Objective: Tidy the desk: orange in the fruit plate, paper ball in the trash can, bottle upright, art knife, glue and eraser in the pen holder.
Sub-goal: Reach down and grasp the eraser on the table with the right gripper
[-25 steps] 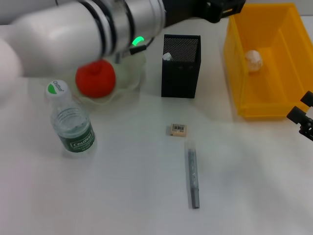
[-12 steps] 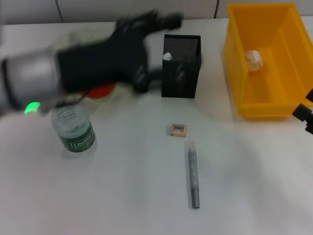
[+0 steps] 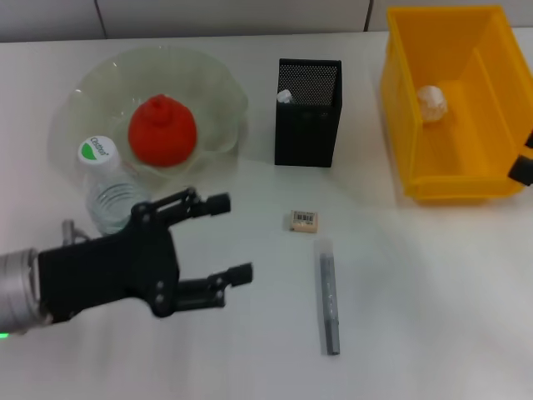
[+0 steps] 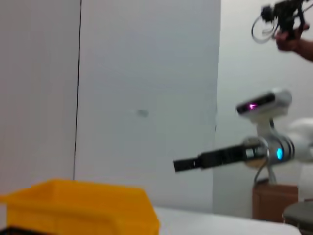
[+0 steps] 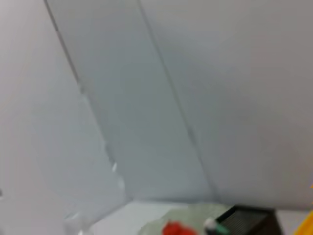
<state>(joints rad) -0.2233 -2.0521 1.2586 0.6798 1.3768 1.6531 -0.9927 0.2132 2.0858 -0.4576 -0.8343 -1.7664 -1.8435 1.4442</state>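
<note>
Swung back from the pen holder [image 3: 307, 112], the left pincer [image 3: 231, 239] now hovers released near the worktop's front-left edge, partly hiding the upright bottle [image 3: 108, 187]. Orange [image 3: 162, 131] sits in the fruit plate [image 3: 212, 92]. Right pincer [image 3: 522, 165] is cut off at the right edge; it is open.

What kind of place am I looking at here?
Probably a robotics lab staged as a desk: a plain white table with a pen holder and eraser, plus the robot's own right arm beside it.
</note>
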